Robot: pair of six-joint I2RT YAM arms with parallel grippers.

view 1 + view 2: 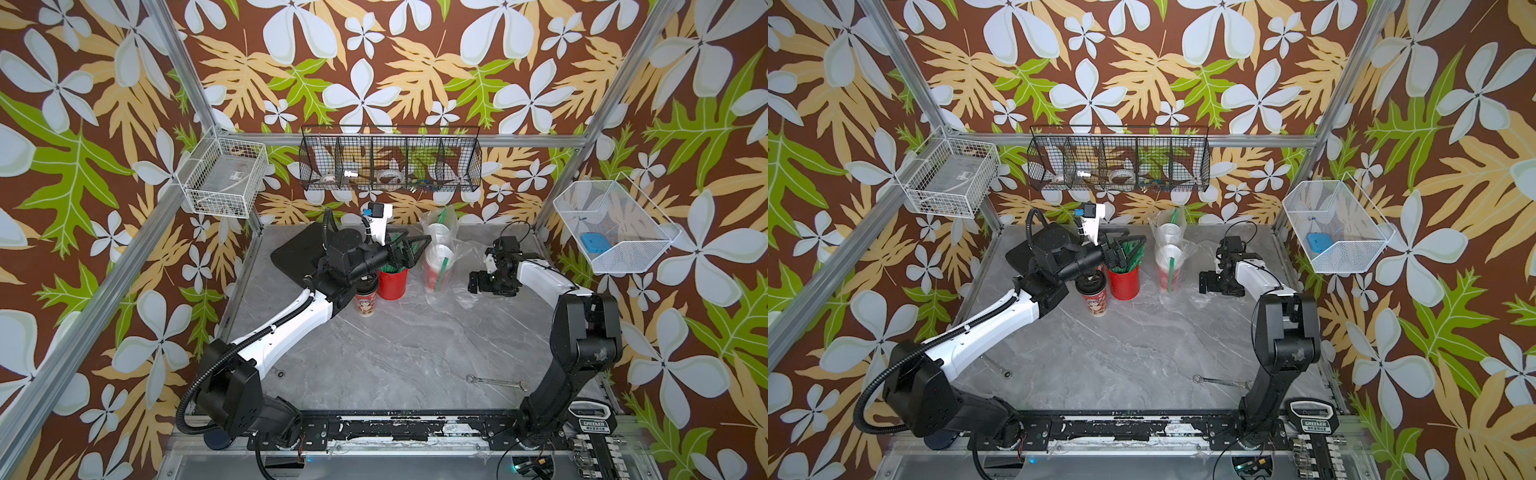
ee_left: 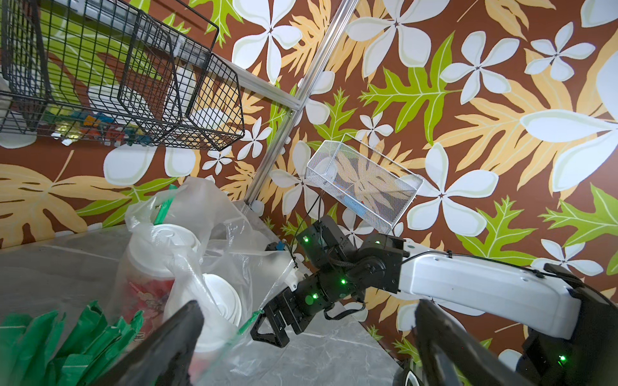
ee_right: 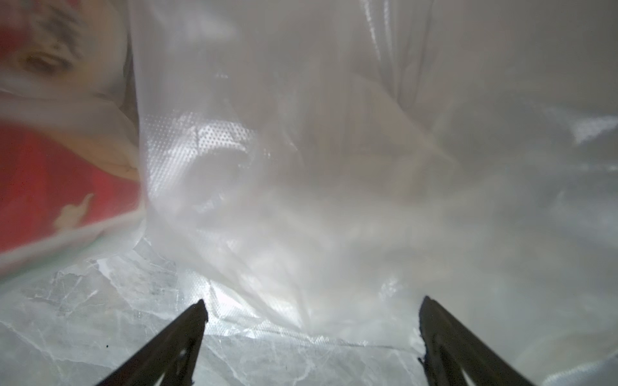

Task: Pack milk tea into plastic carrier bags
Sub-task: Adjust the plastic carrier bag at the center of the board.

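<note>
Between floral walls, grey marble tabletop bears a wrench.

my left gripper jaws spread, over the straw pot | black-lid cup upright on table, just beside pot | two white-lid cups upright inside bag, a green straw by each | my right gripper jaws spread, low beside the bag | wrench on table

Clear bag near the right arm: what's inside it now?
Inside the clear bag: two white-lidded red cups, the near cup and the far cup, each with a green straw. The near cup hides the far cup's body.
</note>
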